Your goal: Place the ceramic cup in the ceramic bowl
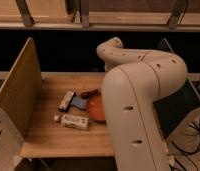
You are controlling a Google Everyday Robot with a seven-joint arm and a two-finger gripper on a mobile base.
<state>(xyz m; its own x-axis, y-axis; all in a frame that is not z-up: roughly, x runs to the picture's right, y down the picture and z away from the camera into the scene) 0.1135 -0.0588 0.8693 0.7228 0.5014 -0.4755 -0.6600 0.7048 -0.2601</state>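
Partly visible orange-red bowl (pixel 95 108) (claw hidden)

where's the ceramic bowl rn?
Camera view: the ceramic bowl sits on the wooden table, centre of frame, right side hidden behind the white arm, the white bottle just to its lower left. The hand is not in view.

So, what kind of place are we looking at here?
Probably a robot lab or workshop: a wooden table with upright side panels, shelving behind it, and loose cables on the floor at right. The gripper is out of sight behind the white arm.
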